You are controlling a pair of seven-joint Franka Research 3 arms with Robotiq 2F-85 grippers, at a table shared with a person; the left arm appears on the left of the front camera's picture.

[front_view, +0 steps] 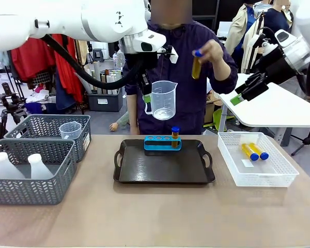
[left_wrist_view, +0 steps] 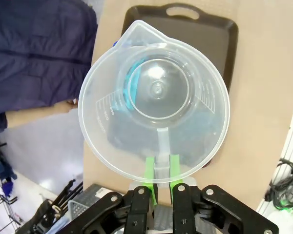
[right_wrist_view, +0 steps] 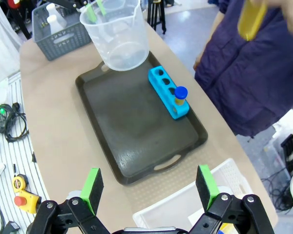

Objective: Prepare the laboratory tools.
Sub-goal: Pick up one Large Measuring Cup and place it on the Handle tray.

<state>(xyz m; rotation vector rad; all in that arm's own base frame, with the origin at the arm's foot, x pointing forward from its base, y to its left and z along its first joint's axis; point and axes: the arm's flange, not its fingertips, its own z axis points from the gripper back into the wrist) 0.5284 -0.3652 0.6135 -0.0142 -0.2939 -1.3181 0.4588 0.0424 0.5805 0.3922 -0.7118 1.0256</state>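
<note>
The left pincer (left_wrist_view: pixel 158 168) is closed on the handle of the clear measuring beaker (front_view: pixel 164 101) and holds it upright in the air above the far edge of the black tray (front_view: pixel 160 173) on the bench (front_view: pixel 144 217). The right pincer (right_wrist_view: pixel 149 185) is wide open and empty, raised at the right. One blue-capped tube (front_view: pixel 175 135) stands in the blue rack (front_view: pixel 157 144) on the tray. Two yellow tubes (front_view: pixel 253 151) lie in the white mesh basket (front_view: pixel 250 182). The person's hand (front_view: pixel 213 51) holds a fourth tube (front_view: pixel 196 66) aloft.
</note>
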